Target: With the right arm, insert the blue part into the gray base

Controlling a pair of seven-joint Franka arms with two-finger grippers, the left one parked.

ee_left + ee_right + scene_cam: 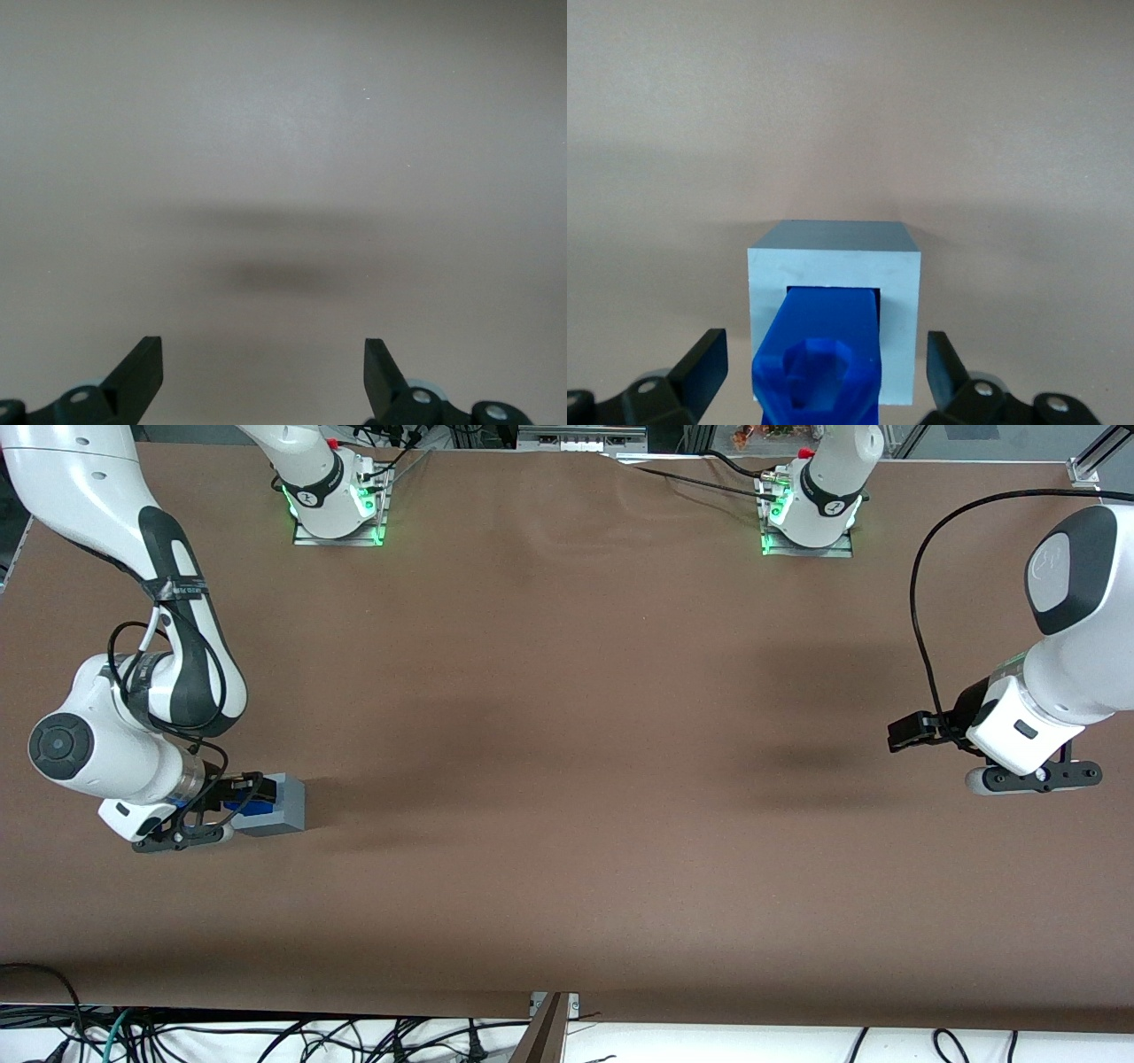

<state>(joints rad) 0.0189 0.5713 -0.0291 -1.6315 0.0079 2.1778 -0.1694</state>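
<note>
The gray base lies on the brown table toward the working arm's end, its recessed face turned toward my gripper. The blue part sits with one end in the recess and the other end sticking out toward the wrist. In the right wrist view the blue part fills the square opening of the gray base. My right gripper is open. Its fingers stand on either side of the blue part with clear gaps and do not touch it. The gripper holds nothing.
The two arm bases with green lights stand at the table edge farthest from the front camera. The parked arm hangs over the table's other end. Cables lie below the nearest edge.
</note>
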